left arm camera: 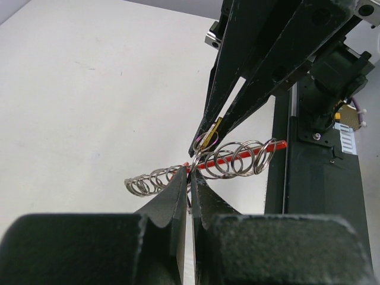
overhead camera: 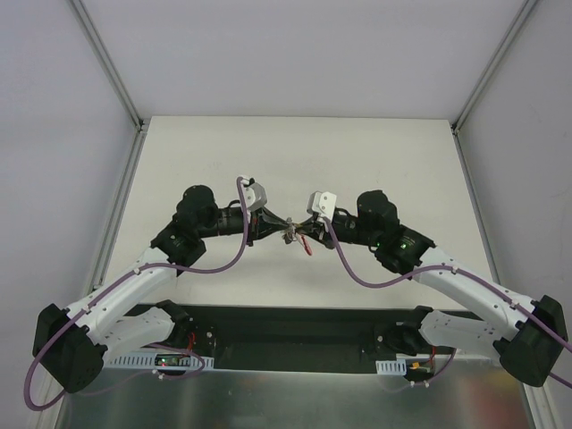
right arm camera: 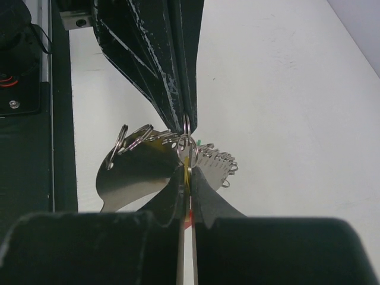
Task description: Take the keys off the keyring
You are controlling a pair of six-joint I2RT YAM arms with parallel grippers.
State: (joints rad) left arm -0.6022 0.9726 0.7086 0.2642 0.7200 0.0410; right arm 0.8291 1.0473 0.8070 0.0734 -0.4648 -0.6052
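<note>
Both grippers meet above the middle of the white table [overhead camera: 295, 152], with the key bunch [overhead camera: 293, 234] hanging between them. My left gripper [left arm camera: 190, 176] is shut on a thin wire keyring [right arm camera: 186, 126]; in the top view its tip [overhead camera: 279, 225] sits just left of the bunch. Opposite it, my right gripper [right arm camera: 189, 173] is shut on a key with a yellow cover [right arm camera: 188, 163], which also shows in the left wrist view [left arm camera: 209, 135]. A red-covered key [left arm camera: 249, 151] threads a chain of several silvery rings [left arm camera: 237, 159]. A green tip [right arm camera: 199, 142] peeks out behind. A shiny metal tag [right arm camera: 127, 172] hangs at left.
The black base plate [overhead camera: 295, 326] holding both arm mounts runs along the near edge, and shows as a dark rail [left arm camera: 309, 196] in the left wrist view. Metal frame posts [overhead camera: 112, 63] and white walls close in the table's left, right and back sides.
</note>
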